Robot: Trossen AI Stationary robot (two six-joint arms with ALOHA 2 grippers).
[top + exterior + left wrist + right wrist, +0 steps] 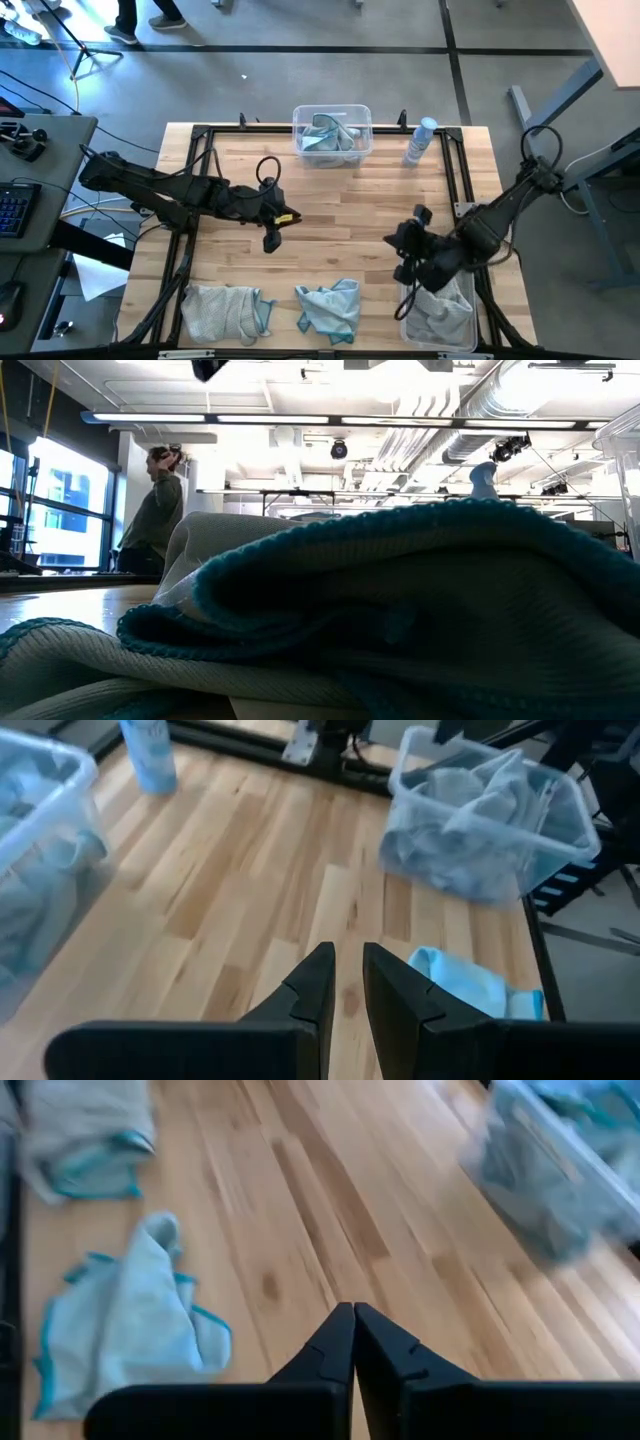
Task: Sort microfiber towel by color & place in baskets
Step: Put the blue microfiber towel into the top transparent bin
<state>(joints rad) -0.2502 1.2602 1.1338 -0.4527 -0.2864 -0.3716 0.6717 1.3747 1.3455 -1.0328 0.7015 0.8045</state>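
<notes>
right gripper (409,244) hangs empty, fingers pressed together, beside the grey-towel basket (462,335); next it must open over the teal towel (330,310).

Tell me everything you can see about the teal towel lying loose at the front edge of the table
The teal towel is a soft, pale teal-blue cloth with darker teal stitched edging, crumpled into a loose heap with folds and a raised corner. It lies on the wooden table near its front edge, between a grey towel and the front basket. Nothing grips or touches it besides the table; the right gripper, shut and empty, hovers apart from it.
</notes>
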